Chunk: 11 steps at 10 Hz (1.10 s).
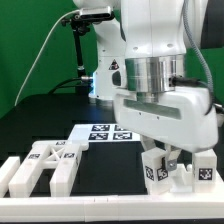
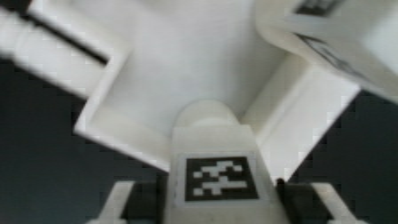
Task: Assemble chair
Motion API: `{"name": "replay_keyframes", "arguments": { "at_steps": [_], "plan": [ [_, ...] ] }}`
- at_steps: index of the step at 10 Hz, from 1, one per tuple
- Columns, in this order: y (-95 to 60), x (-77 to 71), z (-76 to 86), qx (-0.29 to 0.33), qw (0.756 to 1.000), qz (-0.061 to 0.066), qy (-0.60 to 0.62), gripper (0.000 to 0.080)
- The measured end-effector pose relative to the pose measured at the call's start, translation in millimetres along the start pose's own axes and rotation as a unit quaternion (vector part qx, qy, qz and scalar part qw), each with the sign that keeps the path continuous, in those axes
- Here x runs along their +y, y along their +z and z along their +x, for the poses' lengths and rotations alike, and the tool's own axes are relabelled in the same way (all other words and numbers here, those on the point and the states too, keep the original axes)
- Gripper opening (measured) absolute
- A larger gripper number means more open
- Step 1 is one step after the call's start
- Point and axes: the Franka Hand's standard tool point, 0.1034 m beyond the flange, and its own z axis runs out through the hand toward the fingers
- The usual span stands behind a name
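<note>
Threading the pincer point(image 2: 214, 203) lengthwise runs one leg bar point(image 2: 214, 140).

The marker board point(image 1: 84, 133) lies flat on the black table point(image 1: 45, 115), green backdrop point(image 1: 20, 35) behind, white rail point(image 1: 100, 207) in front.

Black table point(image 1: 35, 118) under white chair parts point(image 1: 45, 165) and the marker board point(image 1: 100, 131).

A tagged white chair part point(image 2: 217, 140) sits between the claw point(image 2: 215, 206) fingers point(image 2: 125, 203).
</note>
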Motion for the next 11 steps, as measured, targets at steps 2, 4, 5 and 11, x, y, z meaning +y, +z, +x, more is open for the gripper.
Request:
{"name": "replay_keyframes", "arguments": {
  "at_steps": [2, 4, 5, 11],
  "plan": [
    [0.6, -3.7, 0.6, -0.012, 0.990, -0.019, 0.136, 0.0285],
    [0.6, -7.4, 0.3, -0.025, 0.951, -0.010, 0.307, 0.0285],
    [0.8, -7.8, 0.8, -0.026, 0.940, -0.007, 0.340, 0.0285],
    [-1.9, -9.2, 0.4, -0.001, 0.997, 0.034, 0.071, 0.0625]
  ]
}}
